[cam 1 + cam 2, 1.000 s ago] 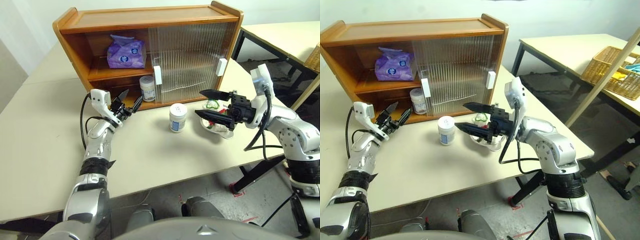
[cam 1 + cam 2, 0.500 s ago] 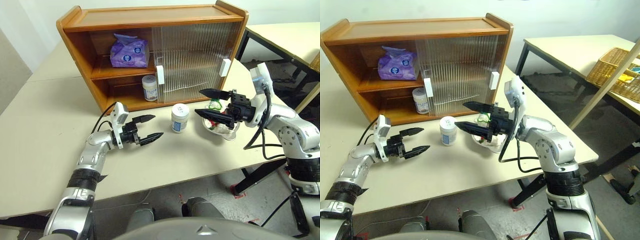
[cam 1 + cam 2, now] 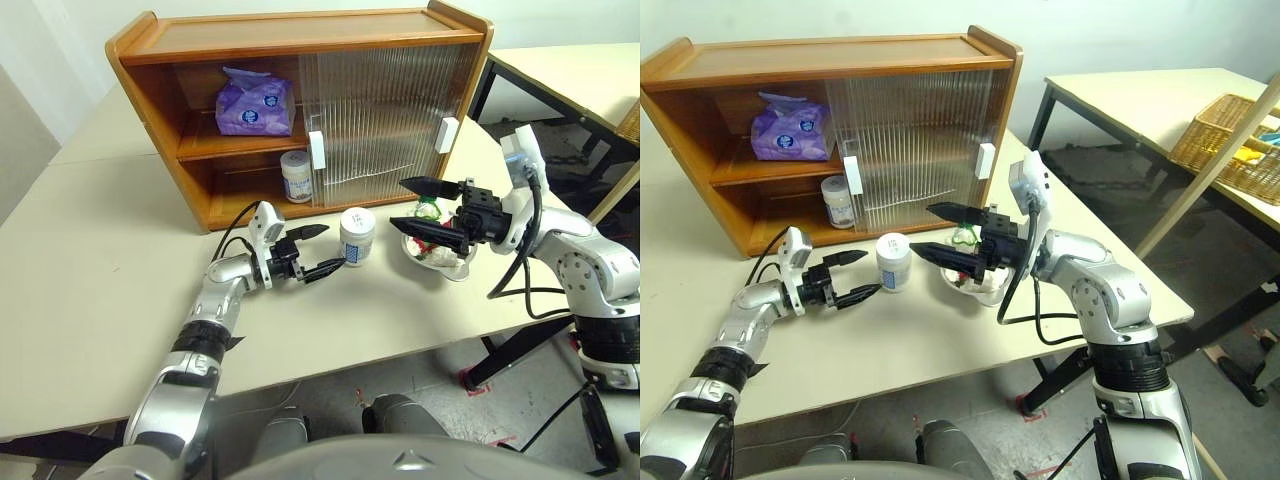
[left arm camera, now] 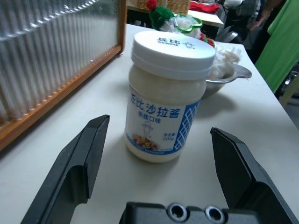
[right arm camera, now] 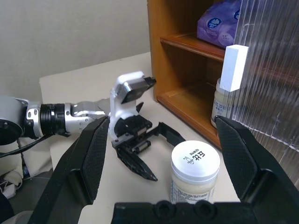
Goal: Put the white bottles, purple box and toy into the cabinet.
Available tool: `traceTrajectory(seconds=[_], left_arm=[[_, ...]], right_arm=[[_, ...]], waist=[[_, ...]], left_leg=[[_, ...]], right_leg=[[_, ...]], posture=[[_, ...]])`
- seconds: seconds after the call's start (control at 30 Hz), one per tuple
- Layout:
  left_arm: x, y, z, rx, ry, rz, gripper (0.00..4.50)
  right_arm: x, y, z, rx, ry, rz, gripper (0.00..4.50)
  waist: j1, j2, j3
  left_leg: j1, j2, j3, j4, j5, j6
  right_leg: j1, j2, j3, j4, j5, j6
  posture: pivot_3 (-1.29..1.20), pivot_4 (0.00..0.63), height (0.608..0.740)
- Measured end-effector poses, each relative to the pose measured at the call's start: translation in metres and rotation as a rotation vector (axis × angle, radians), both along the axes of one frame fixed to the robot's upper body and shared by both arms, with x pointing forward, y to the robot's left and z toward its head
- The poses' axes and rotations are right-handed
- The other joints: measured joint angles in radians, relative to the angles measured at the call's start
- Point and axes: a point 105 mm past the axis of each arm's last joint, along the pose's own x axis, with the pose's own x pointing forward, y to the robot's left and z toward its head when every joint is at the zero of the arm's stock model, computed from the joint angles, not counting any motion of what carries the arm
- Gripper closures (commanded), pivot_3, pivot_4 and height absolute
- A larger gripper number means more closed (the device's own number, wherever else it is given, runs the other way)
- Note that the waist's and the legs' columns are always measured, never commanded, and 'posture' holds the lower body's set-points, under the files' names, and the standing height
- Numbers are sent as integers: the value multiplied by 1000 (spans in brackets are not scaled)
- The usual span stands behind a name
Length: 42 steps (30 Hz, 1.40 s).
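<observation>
- Cabinet (image 3: 300, 50) stands at the back of the surface (image 3: 90, 280), its left half open and its two ribbed doors (image 3: 380, 110) covering the right half.
- Purple box (image 3: 254, 107) lies on the cabinet's middle shelf, in the open left part.
- One bottle (image 3: 295, 176) stands upright on the cabinet's bottom level, just beside the edge of the left door.
- The other bottle (image 3: 356, 236) stands upright on the surface in front of the cabinet, between the two claws, with nothing touching it.
- Left claw (image 3: 322, 251) lies low over the surface, pointing level at that bottle from the robot's left; its fingers (image 4: 77, 168) are spread wide and hold nothing. In the left wrist view the bottle (image 4: 164, 93) sits centred ahead of the gap, not yet between the tips.
- Right claw (image 3: 418, 205) hangs above the surface at the bottle's other side, pointing level toward the robot's left, fully spread and empty.
- Toy (image 3: 428, 212), with its red-and-green hat, sits in a metal bowl (image 3: 448, 262) on the surface, right of the bottle and partly behind the right claw.
- In the right wrist view the bottle (image 5: 194, 170) stands near the left claw (image 5: 154, 154).
</observation>
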Motion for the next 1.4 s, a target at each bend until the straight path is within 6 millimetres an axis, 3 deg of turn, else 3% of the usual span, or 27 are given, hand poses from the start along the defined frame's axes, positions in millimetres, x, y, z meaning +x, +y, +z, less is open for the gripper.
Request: traceTrajectory(seconds=[0.77, 0.97, 1.23, 1.4], left_arm=[[16, -26, -13, 37, 23, 13, 28], [16, -24, -15, 39, 31, 15, 1464], [17, -20, -14, 34, 30, 31, 1467], [23, 6, -7, 9, 14, 151, 1467]], right_arm=[[-1, 1, 2, -2, -14, -14, 0], [-1, 1, 2, -2, -16, -20, 0], [-2, 1, 2, -2, -14, -21, 0], [-1, 1, 2, 0, -13, -20, 0]], waist=[[-15, 0, 0], [-23, 0, 0], [-26, 0, 0], [-30, 0, 0]], left_leg=[[1, -4, 5, 1, 1, 2], [1, -6, 4, 2, 1, 2], [0, -7, 4, 1, 1, 2], [0, -7, 4, 1, 1, 3]], right_leg=[[4, 1, -4, -4, 2, 9], [5, -1, -2, -8, 4, 12], [5, -1, -2, -8, 4, 12], [4, -1, -2, -8, 4, 12]], posture=[[-201, 0, 740], [-200, 0, 740], [-186, 0, 740], [-183, 0, 740]])
